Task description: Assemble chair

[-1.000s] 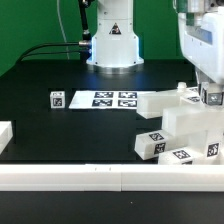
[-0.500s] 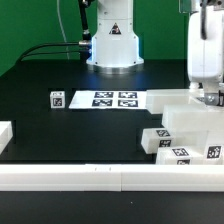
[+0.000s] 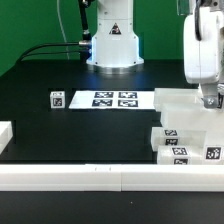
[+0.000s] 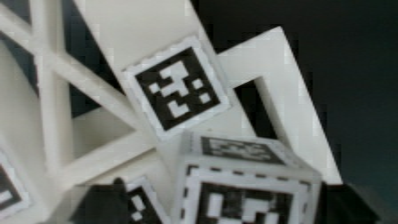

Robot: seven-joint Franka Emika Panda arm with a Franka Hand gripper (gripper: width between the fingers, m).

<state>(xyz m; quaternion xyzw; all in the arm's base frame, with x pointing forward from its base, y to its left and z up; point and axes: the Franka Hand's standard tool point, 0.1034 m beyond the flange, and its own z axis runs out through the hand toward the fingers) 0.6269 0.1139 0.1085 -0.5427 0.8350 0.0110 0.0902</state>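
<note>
The white chair parts (image 3: 188, 122) sit in a cluster at the exterior view's right, by the front rail. They are a boxy frame with tagged pieces (image 3: 180, 157) below it. My gripper (image 3: 208, 100) reaches down into the top of this cluster. In the wrist view a tagged white block (image 4: 240, 195) sits between my dark fingertips, with my gripper (image 4: 231, 205) shut on it. Behind it are slanted white bars and a large tag (image 4: 178, 90). A small tagged white cube (image 3: 56, 98) lies apart at the exterior view's left.
The marker board (image 3: 115, 99) lies mid-table before the robot base (image 3: 112, 45). A long plain white rail (image 3: 100, 178) runs along the front edge. A white piece (image 3: 4, 135) shows at the left edge.
My gripper has moved toward the exterior view's right, and the chair parts have moved with it. They have turned from tilted to square with the front rail.
</note>
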